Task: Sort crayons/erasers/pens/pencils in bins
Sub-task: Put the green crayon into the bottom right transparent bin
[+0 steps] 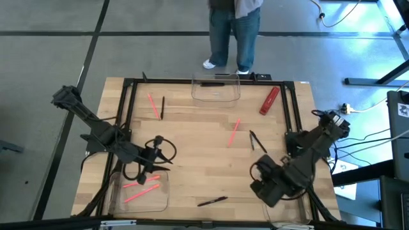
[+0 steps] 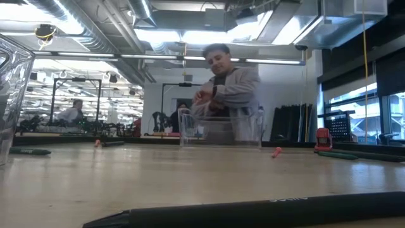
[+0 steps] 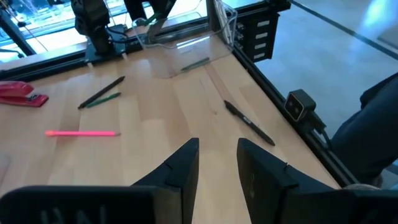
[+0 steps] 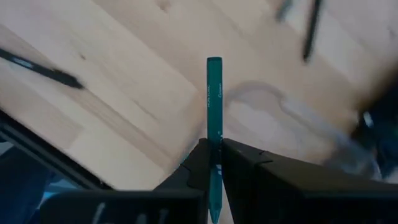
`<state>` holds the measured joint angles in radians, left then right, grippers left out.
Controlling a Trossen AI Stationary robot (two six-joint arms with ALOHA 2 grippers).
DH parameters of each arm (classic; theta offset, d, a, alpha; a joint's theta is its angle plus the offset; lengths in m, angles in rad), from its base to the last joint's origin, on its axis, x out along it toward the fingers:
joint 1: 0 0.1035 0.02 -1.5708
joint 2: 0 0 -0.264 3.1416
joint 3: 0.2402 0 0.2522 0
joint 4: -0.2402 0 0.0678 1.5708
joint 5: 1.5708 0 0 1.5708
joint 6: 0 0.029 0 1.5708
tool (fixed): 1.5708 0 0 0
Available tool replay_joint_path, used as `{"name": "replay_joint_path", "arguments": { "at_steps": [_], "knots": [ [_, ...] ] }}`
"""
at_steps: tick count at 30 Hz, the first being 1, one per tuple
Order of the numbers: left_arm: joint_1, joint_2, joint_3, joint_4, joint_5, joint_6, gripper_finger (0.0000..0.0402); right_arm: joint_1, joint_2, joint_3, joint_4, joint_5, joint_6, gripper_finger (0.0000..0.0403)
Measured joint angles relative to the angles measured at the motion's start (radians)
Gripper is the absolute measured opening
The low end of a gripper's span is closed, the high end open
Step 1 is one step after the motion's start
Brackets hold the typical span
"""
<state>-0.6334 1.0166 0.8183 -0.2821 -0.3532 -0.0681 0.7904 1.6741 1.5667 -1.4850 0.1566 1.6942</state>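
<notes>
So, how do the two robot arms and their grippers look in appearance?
Both arms are dark, jointed and boxy, with black cables looping beside the left gripper. Each gripper, including the right gripper, has two flat, matte black, wedge-shaped fingers. Faint markings are visible.

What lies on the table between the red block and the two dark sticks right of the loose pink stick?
Nothing: bare wood between the red block and the dark sticks, seen in the high view.

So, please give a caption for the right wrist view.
Right tool shut on a green crayon above the wooden table.
</notes>
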Motion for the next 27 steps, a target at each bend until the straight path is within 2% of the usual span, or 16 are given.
{"name": "replay_joint_path", "arguments": {
  "at_steps": [6,11,15,22,27],
  "knots": [
    [0.000,0.012,0.000,0.008,0.000,0.000,0.0102,0.098,0.000,-0.008,-0.003,-0.080,0.197,0.0030],
    [0.000,0.012,0.000,0.008,0.000,0.012,0.0102,0.178,-0.001,-0.016,0.004,-0.090,0.349,0.0032],
    [0.000,0.012,0.000,0.008,0.000,0.054,0.0102,0.207,-0.001,-0.080,0.060,-0.108,0.452,0.0032],
    [0.000,0.012,0.000,0.008,0.002,0.084,0.0102,0.200,0.001,-0.248,0.310,-0.135,0.479,0.0033],
    [0.000,0.012,0.000,0.012,0.105,0.131,0.0102,0.186,0.001,-0.347,0.389,-0.133,0.505,0.0033]
  ]
}}
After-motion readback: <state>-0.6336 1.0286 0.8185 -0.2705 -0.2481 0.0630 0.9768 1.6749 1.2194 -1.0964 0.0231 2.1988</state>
